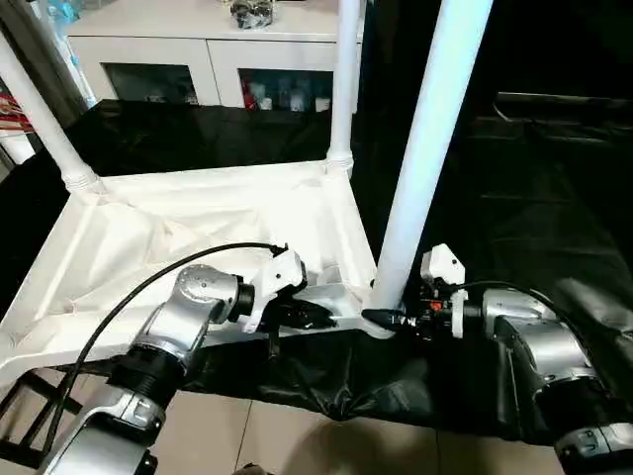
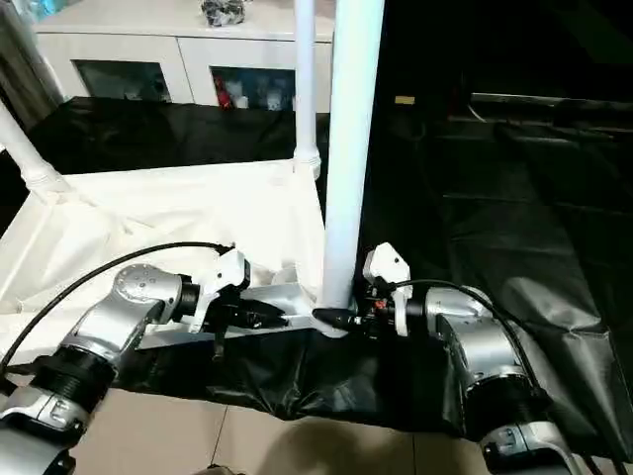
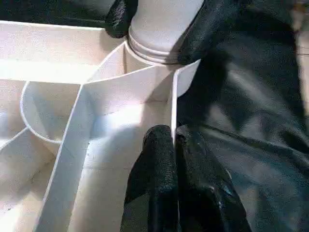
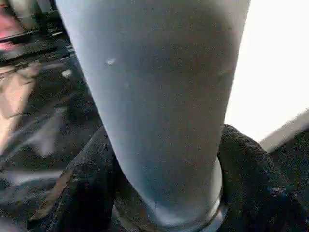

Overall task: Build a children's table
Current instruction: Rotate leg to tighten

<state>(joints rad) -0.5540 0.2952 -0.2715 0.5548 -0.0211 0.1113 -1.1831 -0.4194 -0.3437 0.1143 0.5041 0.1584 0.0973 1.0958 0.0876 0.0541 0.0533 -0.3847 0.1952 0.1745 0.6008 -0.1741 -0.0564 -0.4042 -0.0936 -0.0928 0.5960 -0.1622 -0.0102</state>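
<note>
Left eye view: the tabletop (image 1: 198, 237) lies upside down on the black-draped table (image 1: 514, 198), two legs already upright in its far corner sockets. A third leg (image 1: 420, 158) stands in the near corner socket (image 1: 381, 315), and the right gripper (image 1: 388, 319) is clamped round its foot. The left gripper (image 1: 309, 317) is pinched on the near rim just beside that socket. For the leg to seat well, the rim should be held down firmly while the leg is pressed straight along its own axis.

Right eye view: the leg appears close to vertical, though a slight lean cannot be ruled out from this angle. Any lean should be corrected before more force is applied.

Left wrist view: the two black fingers (image 3: 159, 179) are closed on a thin wall of the tabletop, one on each side. Beyond the fingertips the leg's ringed end (image 3: 157, 46) sits at the socket mouth, with the other gripper's fingers on either side. The rings are still visible above the mouth, so the leg is probably not fully home.

Right wrist view: the leg's tube rises between the fingers (image 4: 77, 188), which grip it just above its collar. The grip should be kept low so that the push stays in line.
</note>
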